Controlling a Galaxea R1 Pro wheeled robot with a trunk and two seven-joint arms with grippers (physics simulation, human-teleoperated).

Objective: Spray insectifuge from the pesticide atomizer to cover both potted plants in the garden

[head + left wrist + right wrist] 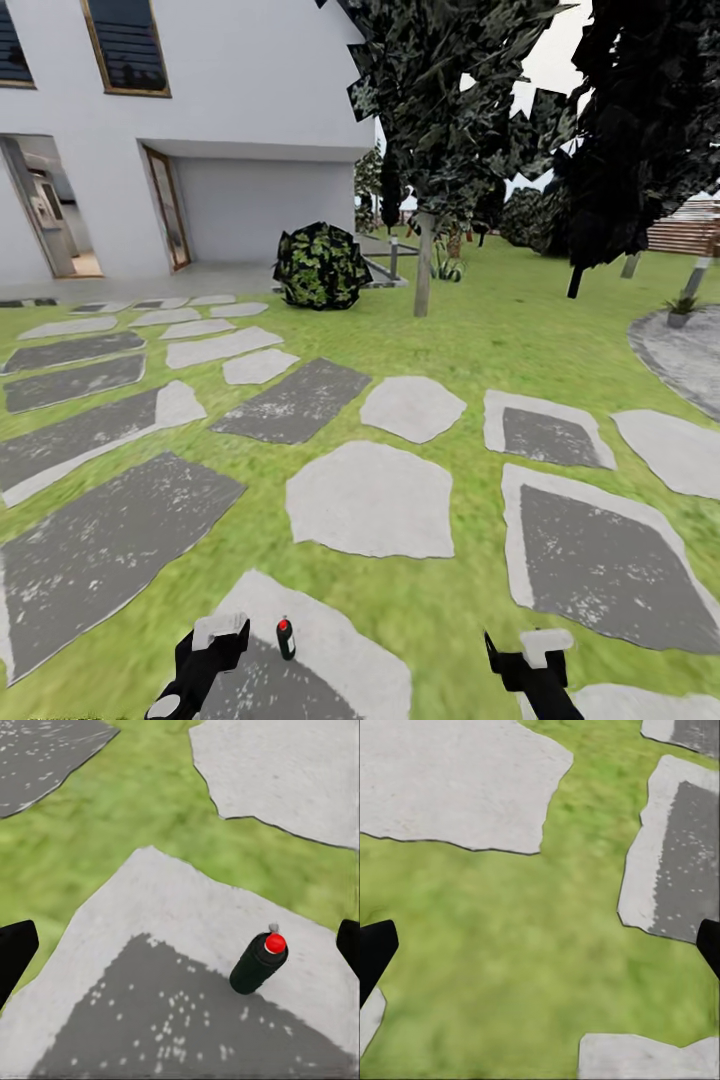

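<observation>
Atomizer work happens on a wide lawn (480, 330) crossed by stepping stones, and the pesticide atomizer (286, 638) stands upright on the nearest stone (330, 640), at about 6 o'clock low in the head view. From the left gripper (215, 640) it lies just beside, toward 3 o'clock; its long axis is vertical, red cap up. The right gripper (535, 655) hangs well apart over grass, so the left arm looks the nearer. Both grippers have their fingers spread wide, holding nothing.
</observation>
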